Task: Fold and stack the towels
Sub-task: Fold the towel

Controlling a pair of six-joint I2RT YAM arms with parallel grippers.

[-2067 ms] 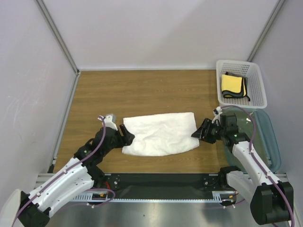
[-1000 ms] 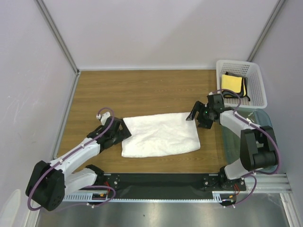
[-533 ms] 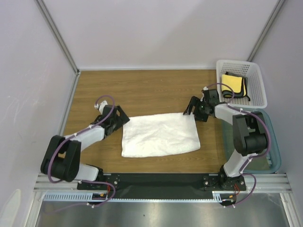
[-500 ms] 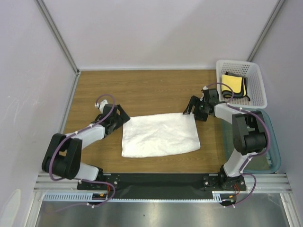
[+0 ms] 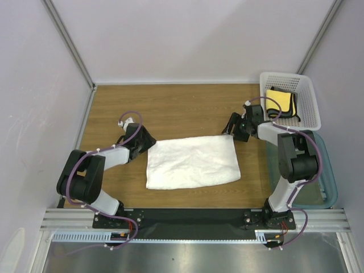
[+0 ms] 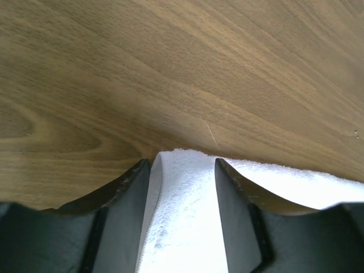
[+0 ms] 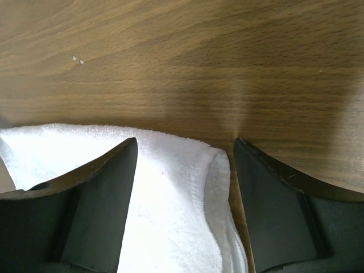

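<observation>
Twice on bench [image 5: 170, 105] found white towel [image 5: 192, 162] straddled, once per far corner. Lay flat near middle, long axis left to right, open wood beyond far edge. Noted basket [image 5: 310, 111] far right, yellow towel [image 5: 278, 101] inside. Saw left jaws part-closed about far-left corner, grip unconfirmed; right jaws wider, astride far-right corner, unclamped. Judged both arms equally near.

A wood-grain table [image 5: 170, 108] stands between pale lilac walls [image 5: 187, 40] and metal posts [image 5: 68, 42]

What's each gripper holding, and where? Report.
Right gripper: nothing, jaws open around the white towel's far right corner. Left gripper: jaws around its far left corner; grip cannot be told.
</observation>
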